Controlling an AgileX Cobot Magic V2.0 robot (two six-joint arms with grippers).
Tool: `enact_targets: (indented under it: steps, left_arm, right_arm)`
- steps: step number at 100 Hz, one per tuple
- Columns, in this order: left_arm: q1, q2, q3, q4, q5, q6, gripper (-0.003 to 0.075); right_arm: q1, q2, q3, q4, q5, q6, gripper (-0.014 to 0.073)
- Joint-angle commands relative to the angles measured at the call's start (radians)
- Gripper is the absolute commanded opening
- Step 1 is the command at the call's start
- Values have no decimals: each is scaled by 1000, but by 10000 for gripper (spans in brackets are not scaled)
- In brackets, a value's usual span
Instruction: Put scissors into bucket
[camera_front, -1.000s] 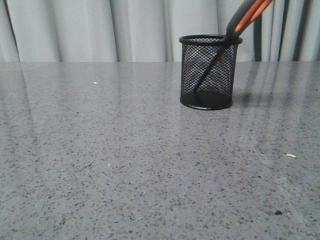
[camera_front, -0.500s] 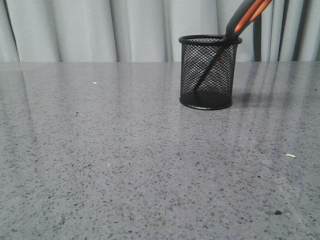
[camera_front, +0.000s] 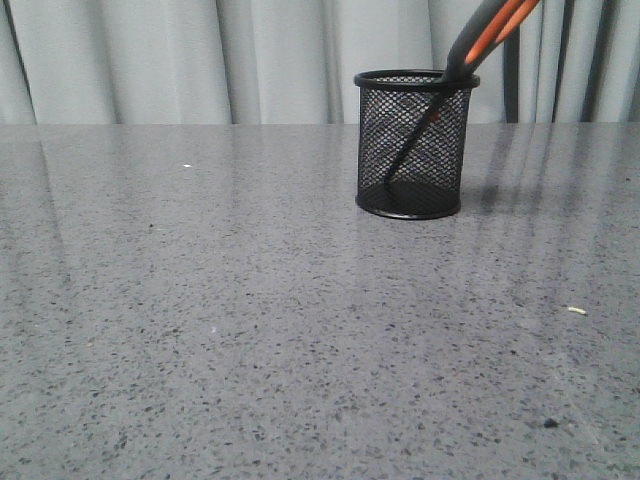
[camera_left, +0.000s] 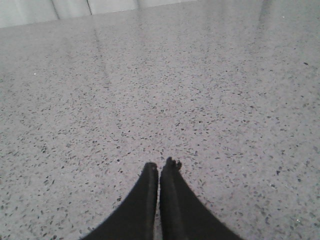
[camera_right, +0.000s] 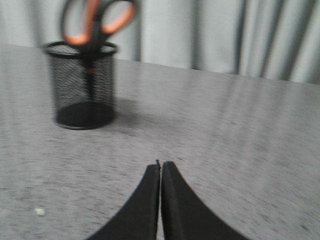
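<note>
Scissors (camera_front: 470, 45) stand in the bucket (camera_front: 411, 145) near the worktop's (camera_front: 250, 320) far edge.
Left claw (camera_left: 160, 170) and right claw (camera_right: 160, 167) both pinched closed, empty, touching nothing.

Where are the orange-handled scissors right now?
In the front view, the long grey-and-orange scissors stand blades-down inside the black wire-mesh bucket, right of centre at the table's far side, handles leaning right over its rim.

Grey speckled stone table (camera_front: 250, 330) under me, glossy, streaked with curtain reflections. The bucket (camera_front: 409, 145) stands upright on it, well ahead of my right fingers (camera_right: 150, 200) and off to one side. A pale crumb (camera_front: 576, 310) lies on the surface nearer those fingers.
</note>
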Motion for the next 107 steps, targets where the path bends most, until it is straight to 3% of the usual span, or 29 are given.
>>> enact_targets:
  steps: [1, 23, 107]
  left_arm:
    - [3, -29, 40, -3, -38, -11, -20]
    - [3, -29, 40, -3, -38, -11, -20]
    - [3, -29, 40, -3, -38, -11, -20]
  right_arm:
    - [-60, -15, 9, 12, 13, 0, -45]
    - [-95, -160, 9, 12, 296, 0, -45]
    - [-95, -190, 9, 12, 303, 0, -45]
